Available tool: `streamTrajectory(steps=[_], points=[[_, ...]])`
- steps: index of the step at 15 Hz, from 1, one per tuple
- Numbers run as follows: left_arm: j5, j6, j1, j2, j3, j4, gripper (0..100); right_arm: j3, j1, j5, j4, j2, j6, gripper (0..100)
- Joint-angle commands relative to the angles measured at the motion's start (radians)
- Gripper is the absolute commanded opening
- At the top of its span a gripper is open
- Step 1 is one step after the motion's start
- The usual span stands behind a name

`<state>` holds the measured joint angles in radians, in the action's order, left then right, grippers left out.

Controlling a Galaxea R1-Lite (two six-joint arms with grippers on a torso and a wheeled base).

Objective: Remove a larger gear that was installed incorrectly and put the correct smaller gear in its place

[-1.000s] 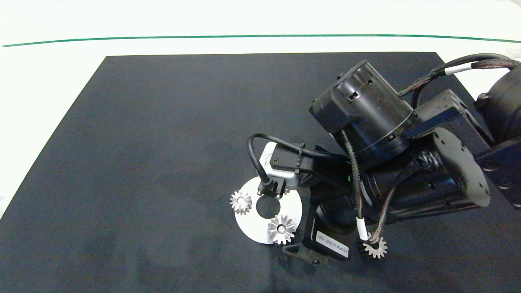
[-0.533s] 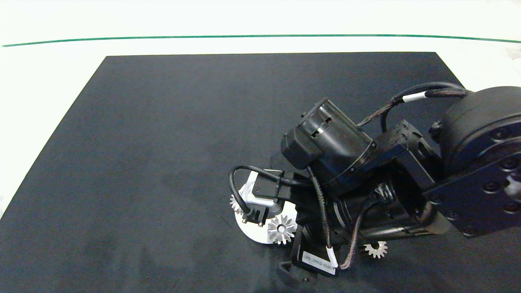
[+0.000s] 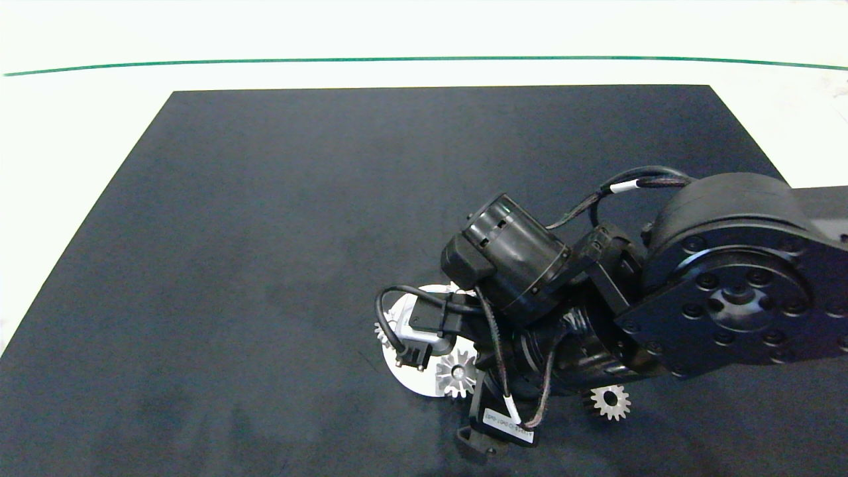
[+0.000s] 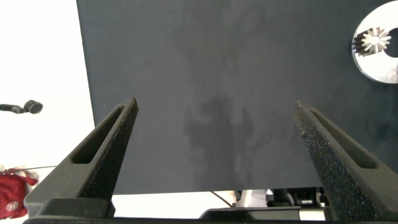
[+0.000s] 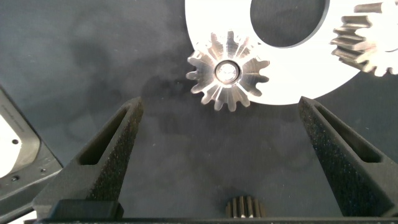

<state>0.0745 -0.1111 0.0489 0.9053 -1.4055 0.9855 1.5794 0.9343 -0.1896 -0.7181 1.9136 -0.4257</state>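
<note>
Right gripper (image 5: 217, 162) jaws were spread wide and empty, hanging over the white disc (image 3: 414, 384). The larger gear (image 5: 227, 70) sat on the disc's rim, straight ahead between the jaw lines, not yet enclosed. The smaller gear (image 3: 609, 401) lay loose on the surface, well apart. Left gripper (image 4: 214, 155) spread too, parked far off.

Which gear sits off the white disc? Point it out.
The smaller gear, lying alone on the black mat beside the right arm. The others sit on the white disc.
</note>
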Motion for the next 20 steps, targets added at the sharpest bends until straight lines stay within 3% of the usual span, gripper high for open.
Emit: streamTrajectory(steps=[1,4,7,10,15,20], points=[[0.001,-0.002,0.000,-0.003,0.000,0.005,100,0.007,-0.003,-0.001,0.003,0.035,-0.004,100],[0.001,-0.004,0.000,-0.003,0.000,0.005,100,0.027,0.001,-0.002,0.020,0.056,-0.008,100],[0.001,-0.004,0.000,-0.009,0.000,0.005,100,0.027,-0.002,-0.005,0.020,0.054,-0.036,94],[0.001,-0.006,0.000,-0.019,0.000,0.005,100,0.031,-0.003,-0.036,0.029,0.071,-0.050,88],[0.001,-0.009,-0.001,-0.019,0.000,0.005,100,0.031,0.000,-0.037,0.081,0.099,-0.059,77],[0.002,-0.009,-0.001,-0.020,0.003,0.005,100,0.028,0.000,-0.039,0.083,0.093,-0.073,68]])
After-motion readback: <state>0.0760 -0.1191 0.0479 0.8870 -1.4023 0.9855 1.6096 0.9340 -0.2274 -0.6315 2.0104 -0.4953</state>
